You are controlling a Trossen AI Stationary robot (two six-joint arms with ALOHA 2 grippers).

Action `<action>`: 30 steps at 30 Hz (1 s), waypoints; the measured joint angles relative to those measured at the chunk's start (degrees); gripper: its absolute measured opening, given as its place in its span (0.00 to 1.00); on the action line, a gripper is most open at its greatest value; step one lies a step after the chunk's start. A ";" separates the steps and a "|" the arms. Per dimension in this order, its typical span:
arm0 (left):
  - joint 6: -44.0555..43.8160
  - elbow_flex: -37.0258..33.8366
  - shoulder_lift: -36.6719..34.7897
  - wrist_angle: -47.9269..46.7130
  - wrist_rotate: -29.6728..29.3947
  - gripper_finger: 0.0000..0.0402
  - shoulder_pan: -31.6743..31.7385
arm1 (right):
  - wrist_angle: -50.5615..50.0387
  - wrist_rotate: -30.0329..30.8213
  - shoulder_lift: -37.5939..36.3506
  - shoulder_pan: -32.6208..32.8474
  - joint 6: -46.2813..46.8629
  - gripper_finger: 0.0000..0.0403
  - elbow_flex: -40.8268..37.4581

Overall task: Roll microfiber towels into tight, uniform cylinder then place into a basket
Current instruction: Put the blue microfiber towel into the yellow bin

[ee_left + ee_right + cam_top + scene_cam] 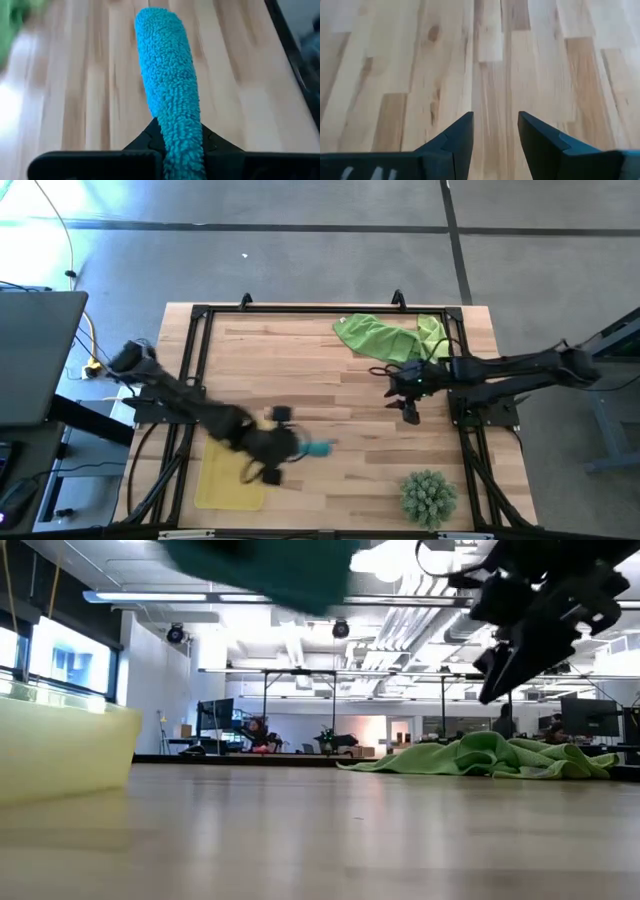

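A rolled teal-blue microfiber towel (167, 75) sticks out from my left gripper (300, 448), which is shut on it above the table's near left, beside the yellow basket (228, 480). In the low view the teal towel (270, 570) hangs at the picture's top, clear of the table. Green microfiber towels (385, 335) lie crumpled on the table at the far right. My right gripper (495, 130) is open over bare wood at the right, with nothing between its fingers. My left gripper pinches one end of the rolled teal towel (180, 142) between its two fingers. The roll runs on along the fingers, past their tips. It is lifted clear of the table.
A spiky green ball-shaped plant (428, 495) stands at the near right. A black frame (190, 360) rims the table. Bare wood lies across the table's middle (320, 390).
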 joint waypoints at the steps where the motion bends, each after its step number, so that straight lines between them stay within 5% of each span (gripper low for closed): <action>1: -3.17 -0.03 -1.37 -2.00 -0.36 0.05 -1.86 | -0.44 0.23 -0.93 0.42 -0.02 0.36 0.00; 6: -18.68 0.04 -4.28 -11.45 -2.78 0.05 -12.41 | -0.29 3.41 -3.34 2.62 0.04 0.36 0.06; 16: -45.23 0.23 1.51 -24.87 -4.44 0.05 -26.81 | 1.97 9.78 -4.70 8.47 2.59 0.36 0.10; 30: -47.29 0.08 11.90 -26.02 2.65 0.05 -29.83 | 1.64 20.25 -4.62 16.02 7.79 0.36 0.11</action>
